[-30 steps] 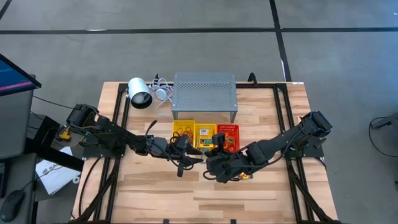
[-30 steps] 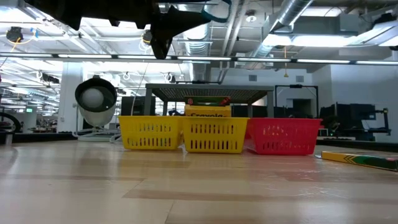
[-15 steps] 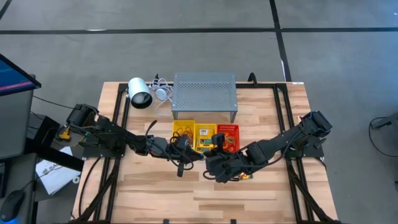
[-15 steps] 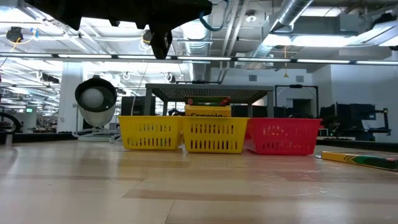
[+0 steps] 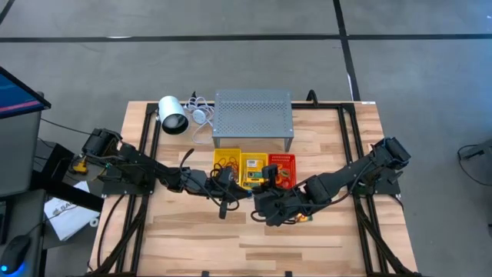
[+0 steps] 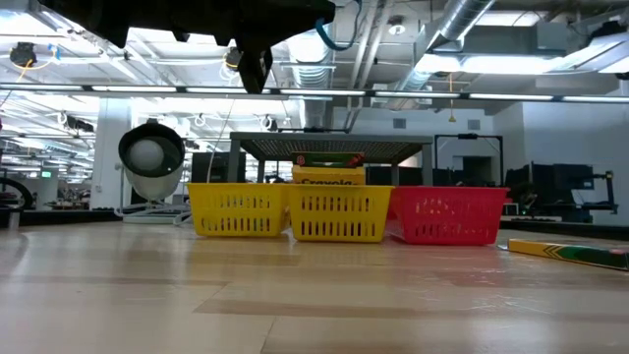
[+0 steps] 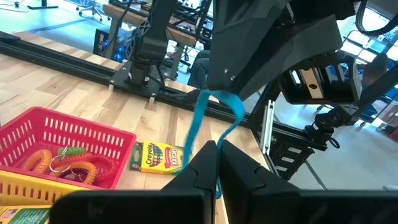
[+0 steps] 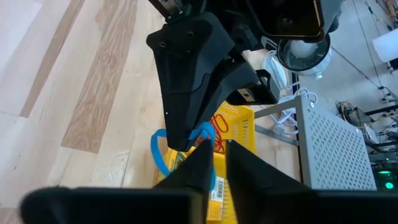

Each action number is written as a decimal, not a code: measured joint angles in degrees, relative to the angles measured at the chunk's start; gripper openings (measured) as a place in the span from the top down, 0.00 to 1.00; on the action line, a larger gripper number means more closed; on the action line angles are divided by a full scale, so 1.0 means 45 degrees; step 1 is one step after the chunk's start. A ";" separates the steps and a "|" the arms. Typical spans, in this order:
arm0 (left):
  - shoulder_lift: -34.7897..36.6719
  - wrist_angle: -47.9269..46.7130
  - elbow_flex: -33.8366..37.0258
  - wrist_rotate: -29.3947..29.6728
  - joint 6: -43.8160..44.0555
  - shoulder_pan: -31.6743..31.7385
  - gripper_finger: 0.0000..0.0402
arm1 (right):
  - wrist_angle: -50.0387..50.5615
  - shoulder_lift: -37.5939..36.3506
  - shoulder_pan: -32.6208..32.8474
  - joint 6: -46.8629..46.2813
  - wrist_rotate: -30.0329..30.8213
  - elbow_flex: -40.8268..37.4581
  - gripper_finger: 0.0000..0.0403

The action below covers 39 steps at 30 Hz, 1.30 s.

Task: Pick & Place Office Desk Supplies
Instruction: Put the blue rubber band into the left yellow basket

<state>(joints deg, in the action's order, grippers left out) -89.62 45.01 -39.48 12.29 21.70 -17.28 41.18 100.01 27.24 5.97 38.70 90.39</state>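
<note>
A blue rubber band (image 7: 219,118) is hanging in the air above the wooden table (image 5: 307,238), just in front of the row of baskets, stretched as a thin loop between the two grippers. At the left, the left arm is reaching in across the table, and the left gripper (image 7: 216,152) is pinching the lower end of the band with its fingers pressed together. Behind it, at the back left of the table, a white cylindrical lamp (image 5: 173,115) is lying beside a grey perforated metal stand (image 5: 254,115).

In front of the stand, three small baskets are sitting side by side. The left yellow basket (image 6: 236,211) is holding reddish-brown rubber bands (image 5: 225,161). The middle yellow basket (image 6: 339,214) is carrying a yellow-and-green crayon box (image 6: 329,177), which is sticking up above its rim. The red basket (image 7: 93,134) is holding coiled rings, one orange (image 7: 37,158) and one green (image 7: 71,150), among other small pieces too tangled to tell apart.

To the right, the right arm is coming in from the table's far side, and the right gripper (image 8: 217,155) is meeting the left one tip to tip, its fingers drawn close on the band's other end. A second crayon box (image 7: 158,157) is lying flat on the bare wood just beside the red basket, touching neither gripper.
</note>
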 joint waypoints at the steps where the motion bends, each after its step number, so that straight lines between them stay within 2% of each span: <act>1: 0.0000 0.0000 0.0000 -0.0013 -0.0022 0.0000 0.99 | -0.0009 0.0000 0.0000 0.0004 -0.0019 0.0000 0.87; 11: 0.0000 -0.0003 0.0000 -0.0006 -0.0969 0.0000 1.00 | 0.0061 -0.0185 0.0052 -0.0291 0.0021 -0.0005 0.51; 16: 0.0001 -0.0046 0.0000 -0.0004 -0.1503 0.0032 0.99 | 0.0030 -0.0469 0.0304 -0.0168 0.0102 0.0003 0.40; 20: 0.0451 -0.1178 0.0000 -0.0009 -0.1751 0.0223 0.99 | 0.0460 -0.0866 0.0664 -0.0384 0.0349 0.0000 0.39; 28: 0.2888 -0.5625 0.0005 0.0110 -0.2006 0.0729 0.99 | 0.2397 -0.2273 0.1857 -0.2485 0.0632 0.0000 0.41; 34: 0.4739 -0.7633 0.0039 0.0331 -0.2807 0.0729 0.99 | 0.3611 -0.3272 0.3451 -0.3951 0.2518 0.0000 0.43; 39: 0.6312 -0.6797 0.1530 0.0336 -0.2837 0.0758 0.99 | 0.5357 -0.3955 0.4958 -0.6240 0.4303 0.0000 0.44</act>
<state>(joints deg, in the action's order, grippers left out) -61.22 14.43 -32.60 13.80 8.94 -13.87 65.29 82.21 49.56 -22.11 58.06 90.39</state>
